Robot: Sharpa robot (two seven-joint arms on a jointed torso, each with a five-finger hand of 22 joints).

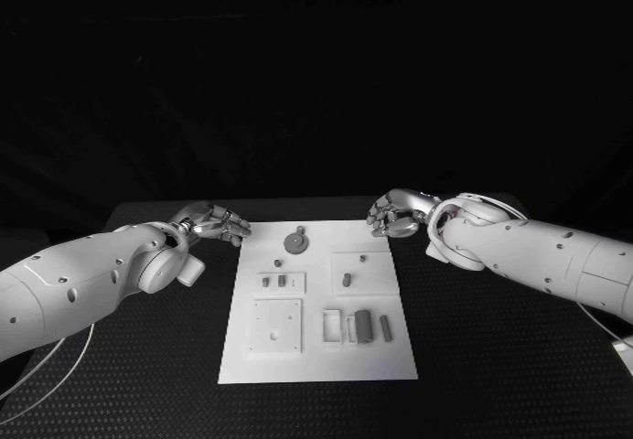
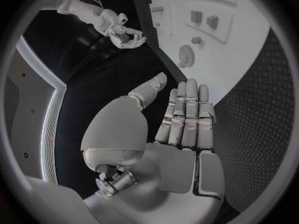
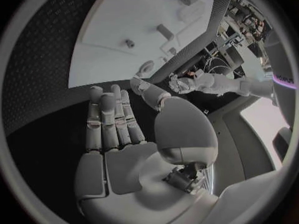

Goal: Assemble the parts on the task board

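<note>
Left hand (image 1: pixel 211 222) sits at about 9 o'clock of the board's far end, just off its far left corner. In its wrist view the fingers (image 2: pixel 187 114) lie straight and close together, thumb apart, holding nothing, over bare black table (image 1: pixel 501 366).

Task board (image 1: pixel 316 366) lies lengthwise mid-table, white, long edges running toward the robot. Open table flanks both long edges, with a wider strip at 3 o'clock. Parts on it, counted in the head view: one round disc part (image 1: pixel 297 241) near the far edge at 12 o'clock; two small dark pegs (image 1: pixel 273 282) in a left-hand block; two pegs (image 1: pixel 347 280) on the right-hand block; one larger plate (image 1: pixel 277 326) at 7 o'clock; three upright pieces (image 1: pixel 364 326) in a row at 5 o'clock. Colour of the parts cannot be told.

Right hand (image 1: pixel 396 213) hovers at the board's far right corner, about 1 o'clock. Its wrist view shows the fingers (image 3: pixel 109 119) extended side by side, thumb spread, grasping nothing.
</note>
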